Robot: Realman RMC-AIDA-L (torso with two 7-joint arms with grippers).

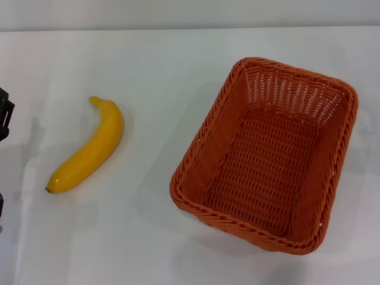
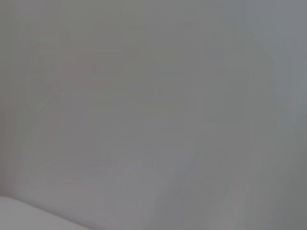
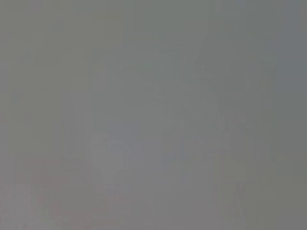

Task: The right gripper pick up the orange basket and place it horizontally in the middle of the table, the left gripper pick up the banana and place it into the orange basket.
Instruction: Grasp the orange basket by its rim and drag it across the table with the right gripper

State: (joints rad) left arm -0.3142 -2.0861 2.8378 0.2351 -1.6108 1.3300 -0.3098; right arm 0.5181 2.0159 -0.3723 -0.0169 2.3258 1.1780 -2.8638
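The white desk (image 1: 148, 249) fills nearly everything you can see from the head view. On it, over toward three o'clock, sits the orange basket (image 1: 267, 157), open side up and standing on its base. Its long axis runs at a slant, the far end tipped toward one o'clock and the near end toward seven. Nothing lies inside it; you look straight down onto the woven floor and the sloping open-weave walls under the braided rim.

Well apart from it, at about nine o'clock, the banana (image 1: 89, 148) lies flat on the desk. It curves from its stem end at twelve o'clock down to its small dark tip at seven.

At the very edge, farther out at nine o'clock than the banana, a small black piece of the left claw (image 1: 5, 113) just pokes into sight, clear of the fruit. That claw is spread wide. The right claw does not show at all, and both wrist views give only a plain grey blank
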